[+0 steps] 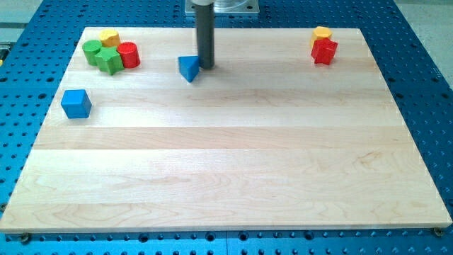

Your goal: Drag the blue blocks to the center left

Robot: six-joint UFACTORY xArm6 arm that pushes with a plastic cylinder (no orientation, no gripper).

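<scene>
A blue triangular block (188, 69) lies near the top of the wooden board (226, 163), left of centre. My tip (206, 67) stands right beside it, touching or almost touching its right side. A blue cube (76, 103) sits near the board's left edge, below the cluster at the top left, well away from my tip.
At the top left a cluster holds a yellow block (109, 37), a green round block (92, 50), a green block (108, 60) and a red cylinder (129, 54). At the top right a yellow block (322, 33) sits behind a red block (324, 51).
</scene>
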